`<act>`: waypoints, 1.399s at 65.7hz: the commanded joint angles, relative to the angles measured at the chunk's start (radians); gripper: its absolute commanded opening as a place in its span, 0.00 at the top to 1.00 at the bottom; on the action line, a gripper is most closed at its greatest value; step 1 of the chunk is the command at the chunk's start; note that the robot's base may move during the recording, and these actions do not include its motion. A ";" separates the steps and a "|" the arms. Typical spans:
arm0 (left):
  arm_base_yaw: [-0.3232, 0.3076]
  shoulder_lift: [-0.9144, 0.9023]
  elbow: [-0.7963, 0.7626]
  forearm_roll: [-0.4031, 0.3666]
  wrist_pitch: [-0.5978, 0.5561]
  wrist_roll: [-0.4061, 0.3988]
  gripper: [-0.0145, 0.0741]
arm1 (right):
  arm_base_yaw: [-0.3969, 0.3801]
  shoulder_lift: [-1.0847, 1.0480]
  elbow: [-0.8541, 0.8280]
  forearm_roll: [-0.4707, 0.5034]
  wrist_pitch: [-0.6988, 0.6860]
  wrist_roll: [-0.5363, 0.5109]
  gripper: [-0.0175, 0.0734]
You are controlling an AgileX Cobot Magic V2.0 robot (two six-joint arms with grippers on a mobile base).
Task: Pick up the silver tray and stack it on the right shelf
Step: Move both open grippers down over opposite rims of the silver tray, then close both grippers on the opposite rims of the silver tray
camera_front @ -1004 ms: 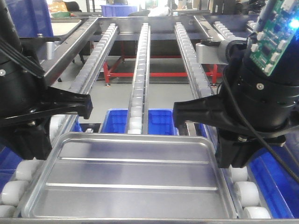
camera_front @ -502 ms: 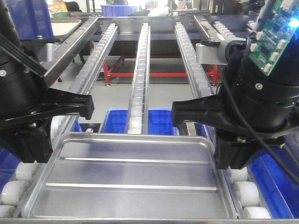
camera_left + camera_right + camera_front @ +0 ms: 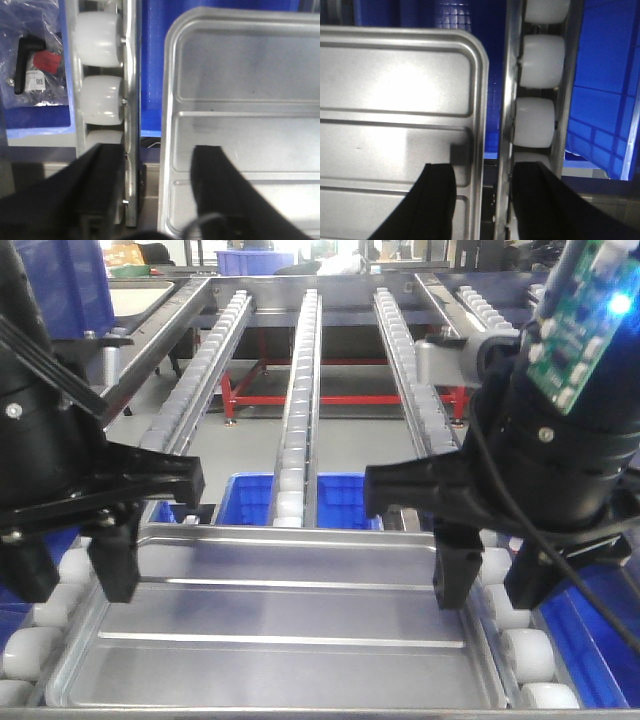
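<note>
Tray (image 3: 280, 640) lies flat on shelf (image 3: 300, 370). Left gripper (image 3: 157, 195) and right gripper (image 3: 487, 200) stand wide, each astride a side rim, holding nothing. Step: probably release. Next: lift both arms straight, clear of rims.

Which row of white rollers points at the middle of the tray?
The centre row, between the two others; its lower end reaches the silver tray's far rim midway.

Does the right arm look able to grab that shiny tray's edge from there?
Probably yes: the right pincer, open, straddles the rim of the silver tray; nothing blocks it.
</note>
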 commanded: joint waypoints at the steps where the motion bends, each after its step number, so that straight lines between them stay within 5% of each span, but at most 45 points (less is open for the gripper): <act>1: -0.010 -0.028 -0.029 -0.005 -0.018 -0.011 0.51 | -0.002 -0.013 -0.031 -0.010 -0.038 0.002 0.37; 68: -0.010 0.057 -0.029 0.032 -0.036 -0.011 0.53 | -0.009 0.021 -0.031 -0.010 -0.086 0.002 0.37; 92: -0.010 0.057 -0.030 0.023 -0.036 -0.011 0.62 | -0.050 0.028 -0.031 -0.010 -0.083 0.002 0.37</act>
